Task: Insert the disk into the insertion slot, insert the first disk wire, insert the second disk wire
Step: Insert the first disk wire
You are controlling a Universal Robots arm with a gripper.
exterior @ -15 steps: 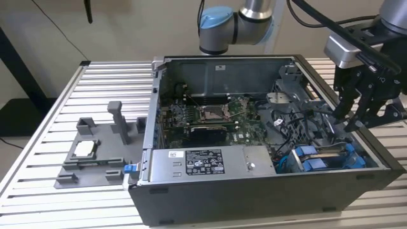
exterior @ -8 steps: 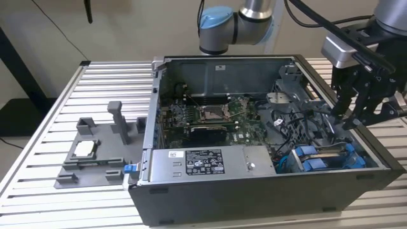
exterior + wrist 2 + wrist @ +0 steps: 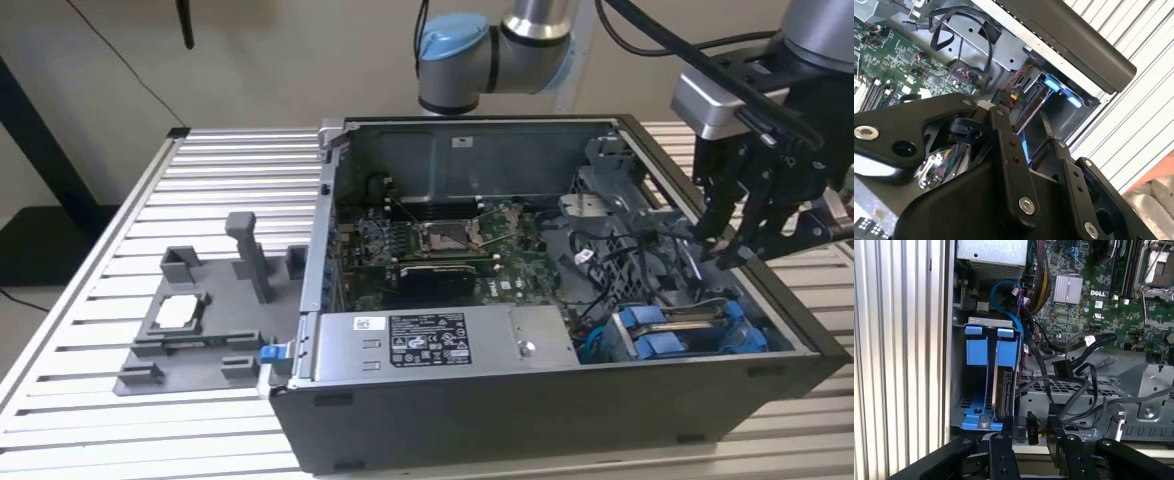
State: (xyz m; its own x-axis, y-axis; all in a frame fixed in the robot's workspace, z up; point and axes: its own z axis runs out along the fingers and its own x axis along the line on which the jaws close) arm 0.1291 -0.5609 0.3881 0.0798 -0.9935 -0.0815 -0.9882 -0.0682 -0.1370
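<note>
The disk sits edge-on inside the insertion slot, a grey cage with blue clips at the case's front corner on the exterior view's right. My gripper reaches into the case just behind the cage. In the first wrist view its fingers stand apart on either side of a small black wire connector, with a gap on each side. The second wrist view shows that connector, with red and yellow wires, at one fingertip. A blue cable loops past the cage top.
The open computer case lies on a slatted metal table. A labelled silver power-supply box and the motherboard fill its middle. Loose black cables cross behind the cage. A grey fixture stands to the exterior view's left.
</note>
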